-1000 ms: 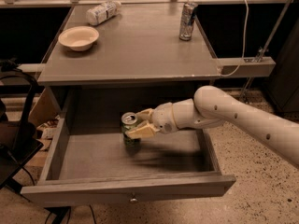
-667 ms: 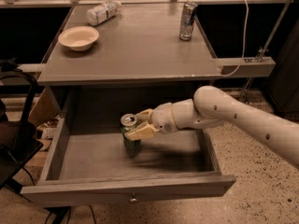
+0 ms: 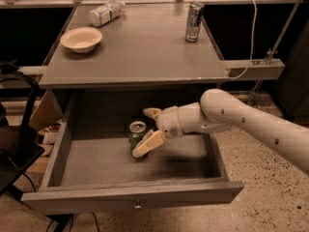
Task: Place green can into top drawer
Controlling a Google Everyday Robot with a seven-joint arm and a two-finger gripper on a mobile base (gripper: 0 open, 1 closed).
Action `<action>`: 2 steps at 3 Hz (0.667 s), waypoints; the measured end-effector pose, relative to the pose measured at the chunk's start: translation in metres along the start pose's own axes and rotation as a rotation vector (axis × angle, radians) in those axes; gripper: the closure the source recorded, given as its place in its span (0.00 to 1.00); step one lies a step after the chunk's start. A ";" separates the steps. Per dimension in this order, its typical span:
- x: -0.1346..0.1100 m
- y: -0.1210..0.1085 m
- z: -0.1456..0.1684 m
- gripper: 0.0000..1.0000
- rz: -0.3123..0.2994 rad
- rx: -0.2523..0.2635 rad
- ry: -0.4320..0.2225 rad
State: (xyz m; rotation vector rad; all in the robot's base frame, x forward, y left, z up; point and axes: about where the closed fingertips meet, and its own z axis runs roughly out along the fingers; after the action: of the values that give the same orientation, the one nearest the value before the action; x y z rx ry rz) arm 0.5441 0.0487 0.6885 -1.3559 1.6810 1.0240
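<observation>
The green can (image 3: 137, 131) stands upright on the floor of the open top drawer (image 3: 96, 196), toward its back middle, silver top and pull tab showing. My gripper (image 3: 142, 132) reaches in from the right on the white arm (image 3: 241, 120). Its fingers are spread, one finger (image 3: 151, 113) behind the can and the other (image 3: 148, 143) in front of it, so the can sits between them. The drawer is pulled fully out, with its small round knob (image 3: 138, 207) on the front panel.
On the table top (image 3: 145, 57) above stand a taller slim silver-blue can (image 3: 194, 21), a white bowl (image 3: 81, 38) and a clear plastic bottle (image 3: 105, 13) lying on its side. A black chair (image 3: 14, 129) stands to the left. A white cable (image 3: 251, 33) hangs at the right.
The fingers were closed on the can; now they stand wider apart around it. The can now stands slightly further right on the drawer floor.
</observation>
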 end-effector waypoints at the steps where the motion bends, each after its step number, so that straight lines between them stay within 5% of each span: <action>1: 0.000 0.000 0.000 0.00 0.000 0.000 0.000; 2: -0.008 0.003 -0.002 0.00 -0.027 -0.012 0.018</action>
State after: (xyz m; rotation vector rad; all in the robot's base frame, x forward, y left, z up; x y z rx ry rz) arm 0.5427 0.0507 0.6972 -1.3959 1.6677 1.0103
